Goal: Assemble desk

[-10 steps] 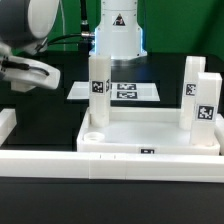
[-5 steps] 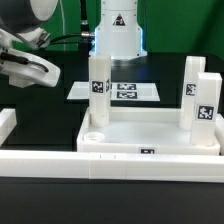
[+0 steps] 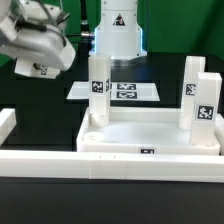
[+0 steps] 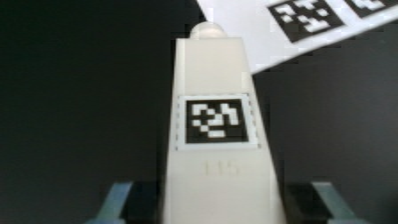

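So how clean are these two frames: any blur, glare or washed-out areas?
Exterior view: the gripper with its short square white tagged leg is soft, the white rimmed plastic desk top sharper. Wrist view: the leg is soft and its white face washes out.

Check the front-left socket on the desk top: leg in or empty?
Empty. The socket shows an open round hole; the fourth leg is in the hand.

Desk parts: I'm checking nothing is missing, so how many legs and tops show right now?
Legs standing in the desk top's sockets: 3
Legs held in the gripper: 1
Desk tops: 1
Total: 5
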Motion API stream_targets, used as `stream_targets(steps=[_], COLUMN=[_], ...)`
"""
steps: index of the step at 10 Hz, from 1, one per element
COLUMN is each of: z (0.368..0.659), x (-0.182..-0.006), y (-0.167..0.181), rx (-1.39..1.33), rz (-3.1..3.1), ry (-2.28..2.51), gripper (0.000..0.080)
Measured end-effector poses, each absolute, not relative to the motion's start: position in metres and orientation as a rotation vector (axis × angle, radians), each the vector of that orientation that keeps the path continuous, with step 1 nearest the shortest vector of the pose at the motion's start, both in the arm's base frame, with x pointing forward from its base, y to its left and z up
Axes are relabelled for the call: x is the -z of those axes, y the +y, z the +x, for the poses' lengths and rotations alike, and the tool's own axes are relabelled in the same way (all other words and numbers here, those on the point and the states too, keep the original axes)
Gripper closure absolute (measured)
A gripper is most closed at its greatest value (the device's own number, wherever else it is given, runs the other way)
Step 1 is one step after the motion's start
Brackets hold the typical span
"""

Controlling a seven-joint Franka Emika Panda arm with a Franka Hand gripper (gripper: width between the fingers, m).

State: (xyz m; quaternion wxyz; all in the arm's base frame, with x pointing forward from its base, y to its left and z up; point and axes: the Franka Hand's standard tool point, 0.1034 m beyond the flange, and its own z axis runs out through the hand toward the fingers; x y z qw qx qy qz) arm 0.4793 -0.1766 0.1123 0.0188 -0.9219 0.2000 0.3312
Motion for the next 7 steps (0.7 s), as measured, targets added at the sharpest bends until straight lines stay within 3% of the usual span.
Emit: stream_targets(steps=[5,7], z=[0.496,0.523], x=[-0.110,-0.128], y=[-0.175,-0.159], rx=[-0.580,-0.290], rz=[-3.028,-3.102], ry=[0.598,0.513], gripper=[0.0509,0.0509])
